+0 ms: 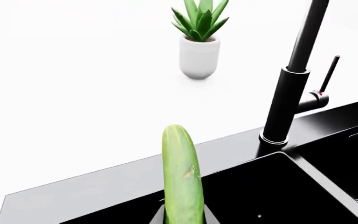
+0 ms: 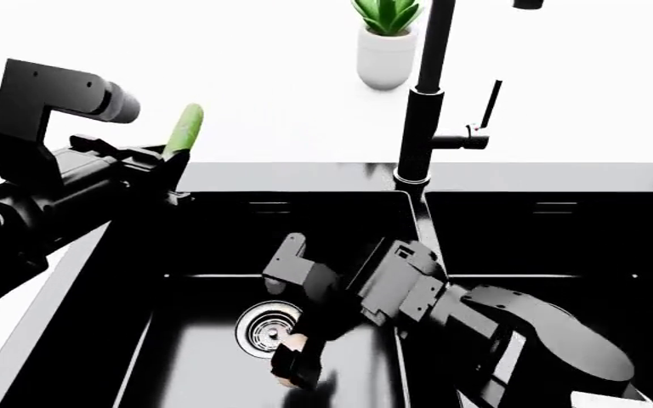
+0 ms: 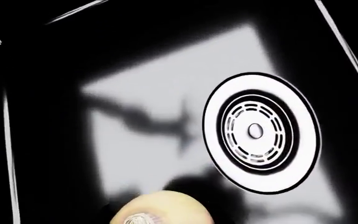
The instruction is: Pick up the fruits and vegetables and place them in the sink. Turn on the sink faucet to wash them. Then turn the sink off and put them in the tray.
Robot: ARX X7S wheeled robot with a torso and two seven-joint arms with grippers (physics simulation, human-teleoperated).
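Cucumber (image 2: pixel 186 127) sat clamped in my left gripper (image 2: pixel 174 166) above the sink (image 2: pixel 77 280) rim; my right gripper (image 2: pixel 295 336) pinched the onion (image 3: pixel 160 210) near the drain (image 2: pixel 268 327). Releasing early risked the cucumber rolling onto the counter.

Glossy black sink (image 2: pixel 303 212) with a polished steel drain (image 3: pixel 261 132); the cucumber (image 1: pixel 182 177) looks smooth, perhaps waxy.

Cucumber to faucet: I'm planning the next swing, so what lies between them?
Nothing stands there. In the left wrist view only the sink's black rim runs from the cucumber to the faucet.
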